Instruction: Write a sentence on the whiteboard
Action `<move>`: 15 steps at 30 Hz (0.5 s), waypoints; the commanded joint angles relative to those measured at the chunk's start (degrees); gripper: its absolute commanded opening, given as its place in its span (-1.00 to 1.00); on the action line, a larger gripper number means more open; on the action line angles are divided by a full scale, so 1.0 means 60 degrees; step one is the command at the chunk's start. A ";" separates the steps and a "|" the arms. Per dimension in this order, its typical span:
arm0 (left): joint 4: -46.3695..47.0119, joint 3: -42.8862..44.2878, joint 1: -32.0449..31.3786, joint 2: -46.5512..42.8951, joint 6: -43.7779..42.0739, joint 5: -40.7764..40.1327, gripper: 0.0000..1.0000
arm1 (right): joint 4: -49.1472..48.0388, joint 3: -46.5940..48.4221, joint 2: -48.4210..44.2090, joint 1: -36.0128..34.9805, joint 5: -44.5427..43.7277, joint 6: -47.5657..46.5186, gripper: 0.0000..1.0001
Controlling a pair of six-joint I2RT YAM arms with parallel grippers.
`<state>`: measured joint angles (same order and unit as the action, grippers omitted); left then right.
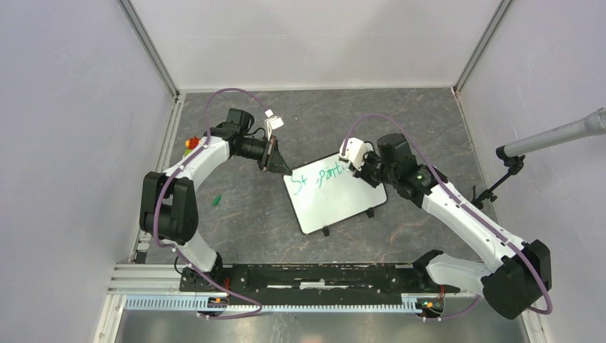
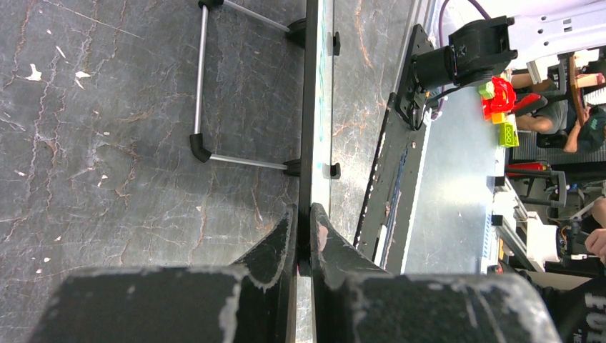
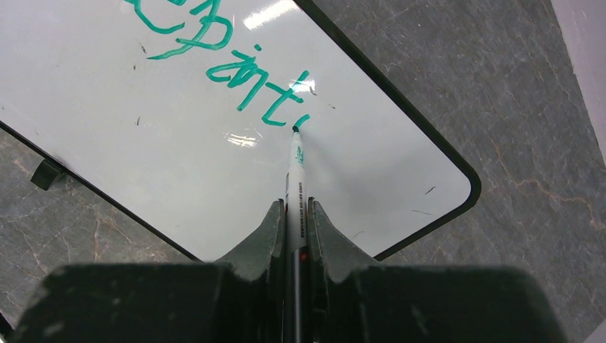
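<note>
— Desk (image 1: 400,121) first, dark and veined. What do we have on it?

— One whiteboard (image 1: 336,207) near the middle, turned askew in the overhead view and raised on a wire stand with black feet. It lies between our two arms.

— How are the arms placed?

— We count two. The left arm (image 1: 207,157) folds back at its elbow by the left wall, then reaches right to the board's far left corner. The right arm (image 1: 464,214) bends low at the near right and stretches up and left to the board's far right part.

— And the left tool (image 2: 304,214)?

— Clenched. In its wrist view we see the board edge-on as a thin dark strip, with both fingers pressed against it from either side.

— The right tool (image 3: 293,211)?

— Closed tight on one marker (image 3: 296,179), which runs out between the fingers. Its tip touches the white surface just past the last green stroke.

— What about the sentence (image 1: 323,179)?

— We see one line of green handwriting in two groups along the board's far edge. We cannot read all of it.

— Anything smaller?

— One small green object (image 1: 216,200) lies on the desk left of the board, well apart from it. We cannot tell what it is.
</note>
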<state>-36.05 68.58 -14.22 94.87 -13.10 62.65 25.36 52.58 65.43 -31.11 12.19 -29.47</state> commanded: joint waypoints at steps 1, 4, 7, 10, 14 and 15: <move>-0.0026 0.0055 -0.0077 0.0108 -0.0456 -0.0481 -0.95 | 0.0137 -0.0164 -0.0218 0.0029 -0.0070 -0.0209 -1.00; -0.0024 0.0055 -0.0085 0.0102 -0.0453 -0.0467 -0.95 | 0.0174 -0.0142 -0.0237 0.0055 -0.0323 -0.0300 -1.00; -0.0026 0.0066 -0.0077 0.0094 -0.0453 -0.0467 -0.95 | 0.0152 -0.0060 -0.0198 0.0110 -0.0557 -0.0346 -1.00; -0.0026 0.0084 -0.0077 0.0086 -0.0437 -0.0483 -0.95 | 0.0094 0.0079 -0.0102 0.0192 -0.0723 -0.0334 -1.00; -0.0026 0.0084 -0.0077 0.0055 -0.0434 -0.0482 -0.95 | -0.0028 0.0273 -0.0060 0.0234 -0.0735 -0.0262 -1.00; -0.0026 0.0071 -0.0085 0.0057 -0.0437 -0.0481 -0.95 | -0.0058 0.0313 -0.0051 0.0234 -0.0714 -0.0251 -1.00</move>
<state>-36.05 68.58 -14.22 94.87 -13.08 62.61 26.06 52.16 64.93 -30.41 10.37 -30.52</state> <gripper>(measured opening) 0.121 0.162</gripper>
